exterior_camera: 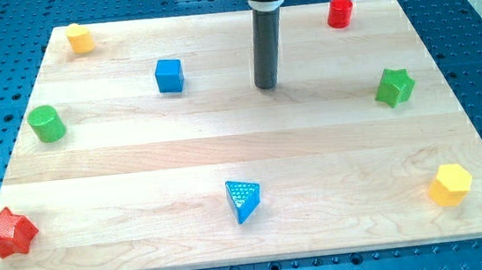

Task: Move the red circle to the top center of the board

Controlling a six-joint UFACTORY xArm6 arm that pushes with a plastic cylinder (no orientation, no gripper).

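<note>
Red circle (340,12) lies right of my tip (265,87).

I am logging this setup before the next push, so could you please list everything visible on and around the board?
Red circle: one, red, top right of the board.
Yellow cylinder: one, yellow, top left corner.
Blue cube: one, blue, upper left of centre.
Green cylinder: one, green, left edge.
Green star: one, green, right side.
Red star: one, red, bottom left corner.
Blue triangle: one, blue, bottom centre.
Yellow hexagon: one, yellow, bottom right.
Board: one, pale wood, on a blue perforated table.
My tip: one, dark rod, upper centre, touching no block, left of the red circle.
</note>
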